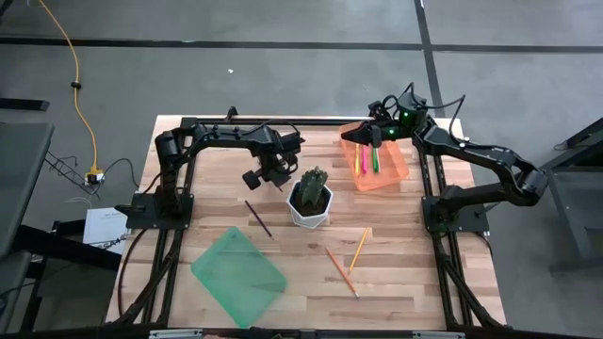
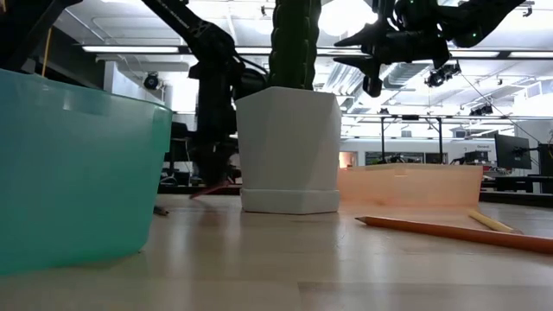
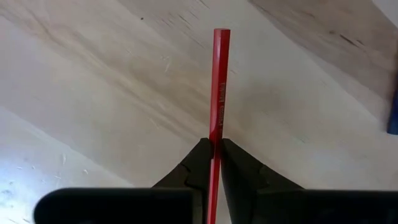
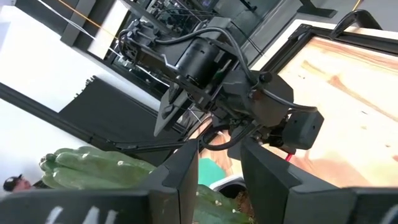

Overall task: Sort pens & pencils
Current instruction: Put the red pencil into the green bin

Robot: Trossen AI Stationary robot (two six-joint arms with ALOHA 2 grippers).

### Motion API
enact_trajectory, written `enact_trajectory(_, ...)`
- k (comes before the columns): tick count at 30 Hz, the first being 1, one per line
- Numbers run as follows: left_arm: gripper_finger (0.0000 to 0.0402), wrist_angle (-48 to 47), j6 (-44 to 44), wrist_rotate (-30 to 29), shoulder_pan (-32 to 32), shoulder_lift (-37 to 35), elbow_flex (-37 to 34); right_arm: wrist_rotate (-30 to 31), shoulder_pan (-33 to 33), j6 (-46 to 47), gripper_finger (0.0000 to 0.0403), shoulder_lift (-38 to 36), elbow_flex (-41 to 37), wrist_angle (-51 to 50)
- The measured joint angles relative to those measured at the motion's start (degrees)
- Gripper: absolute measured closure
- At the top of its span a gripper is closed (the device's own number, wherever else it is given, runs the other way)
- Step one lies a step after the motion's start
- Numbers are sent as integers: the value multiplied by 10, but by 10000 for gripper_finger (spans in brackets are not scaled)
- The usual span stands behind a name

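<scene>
Gripping a red pencil [image 3: 217, 93] between narrow fingers, left tool [image 3: 214, 152], right tool [image 4: 217, 165] partly open, holding nothing

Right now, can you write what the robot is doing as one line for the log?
left pincer: pinching red pencil over table | right pincer: open above orange tray | pens: in tray

Red pencil [image 3: 217, 93] against pale, streaky-grained wooden table [image 3: 93, 124]. Translucent orange tray [image 1: 391, 174] with pink, yellow and green pens [image 1: 366, 160]. Teal-green tray [image 1: 238, 275]. White pot [image 1: 311, 212], dark green ribbed cactus [image 1: 314, 184]. Orange pencils [image 1: 350, 259]; dark brown pencil [image 1: 258, 218].
</scene>
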Motion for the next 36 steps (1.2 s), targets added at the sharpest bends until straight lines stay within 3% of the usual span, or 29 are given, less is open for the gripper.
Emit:
enact_trajectory(13, 378, -7, -16, 42, 0, 0, 0, -2, 0, 0, 290, 0, 0, 0)
enact_trajectory(36, 378, -22, -30, 49, 0, -35, 1, -1, 0, -4, 290, 0, 0, 0)
